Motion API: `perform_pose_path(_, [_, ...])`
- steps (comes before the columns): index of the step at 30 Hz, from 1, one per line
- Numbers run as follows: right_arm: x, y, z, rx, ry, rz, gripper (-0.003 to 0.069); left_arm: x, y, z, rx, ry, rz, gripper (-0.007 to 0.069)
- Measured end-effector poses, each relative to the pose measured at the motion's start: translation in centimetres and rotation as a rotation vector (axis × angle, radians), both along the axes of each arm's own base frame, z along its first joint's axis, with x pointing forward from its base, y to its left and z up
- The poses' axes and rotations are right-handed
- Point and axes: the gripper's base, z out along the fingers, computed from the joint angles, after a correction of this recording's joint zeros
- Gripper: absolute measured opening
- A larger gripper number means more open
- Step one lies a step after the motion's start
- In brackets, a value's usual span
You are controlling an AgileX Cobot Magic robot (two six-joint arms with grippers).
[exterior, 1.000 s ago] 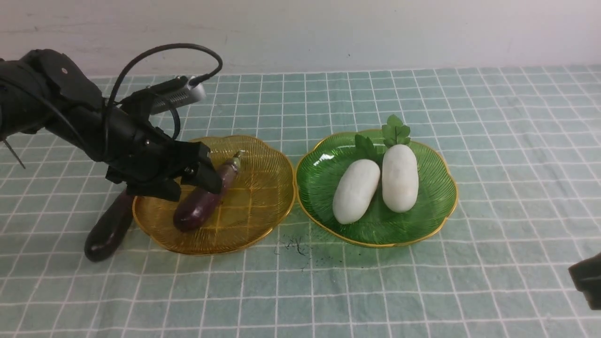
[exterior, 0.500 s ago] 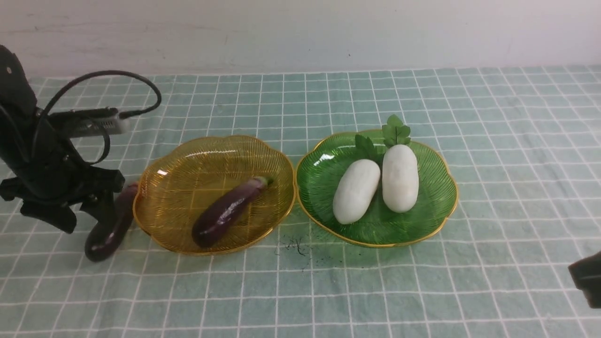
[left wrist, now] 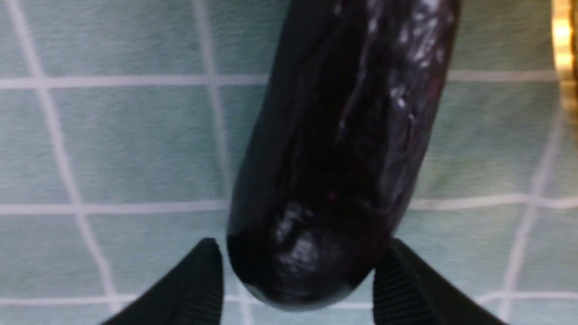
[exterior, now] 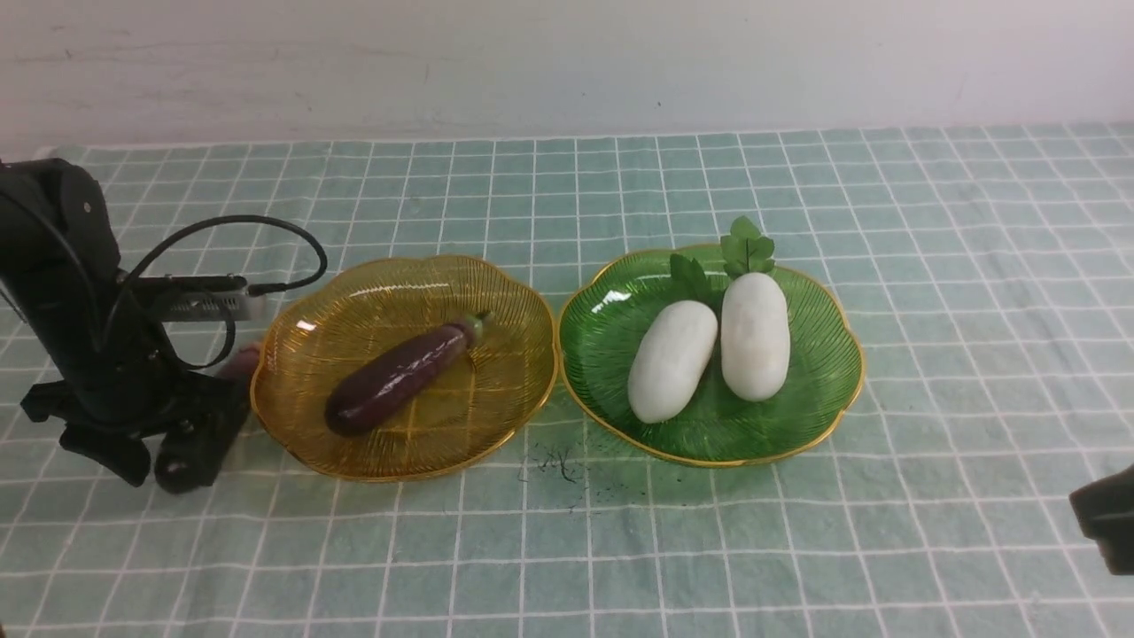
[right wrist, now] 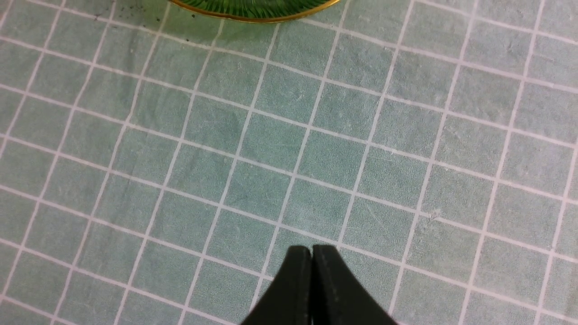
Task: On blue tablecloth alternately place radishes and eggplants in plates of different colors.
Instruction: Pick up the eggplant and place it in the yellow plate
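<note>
The left arm [exterior: 66, 292] is matt black, made of rounded, blocky housings, with one small pale screw [exterior: 86, 206] on its upper casing. A thin black cable [exterior: 230, 217] loops out from it and plugs into a slim silver-grey, bar-shaped module [exterior: 213, 306]. The left fingers [left wrist: 196, 293] are black wedges with fine ridges on their inner pads. The right fingers [right wrist: 293, 289] are the same black, tapering to narrow tips. Only a dark, blurred corner of the right arm [exterior: 1106, 523] is visible.
</note>
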Motion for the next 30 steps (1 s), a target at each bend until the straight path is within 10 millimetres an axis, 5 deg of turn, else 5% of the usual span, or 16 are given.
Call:
perform_pose_path(3, [0.0, 0.0, 0.0, 0.001, 0.0, 0.0, -0.0015, 0.0, 0.5, 0.0, 0.06, 0.007, 0.012, 0.0331])
perform_pose_path(10, [0.0, 0.0, 0.0, 0.001, 0.0, 0.0, -0.0015, -0.4, 1.5, 1.8, 0.173, 0.03, 0.052, 0.033])
perform_pose_path(16, [0.1, 0.0, 0.1, 0.004, -0.012, -0.002, -0.0015, -0.2, 0.9, 9.6, 0.118, -0.163, 0.102, 0.033])
perform_pose_path(19, [0.2, 0.0, 0.1, 0.007, -0.023, -0.003, -0.0015, -0.2, -0.4, 10.9, 0.018, -0.206, 0.079, 0.033])
perform_pose_path(30, [0.4, 0.1, 0.3, 0.014, -0.048, -0.006, -0.0015, 2.5, -8.6, 7.2, -0.173, -0.237, -0.117, 0.034])
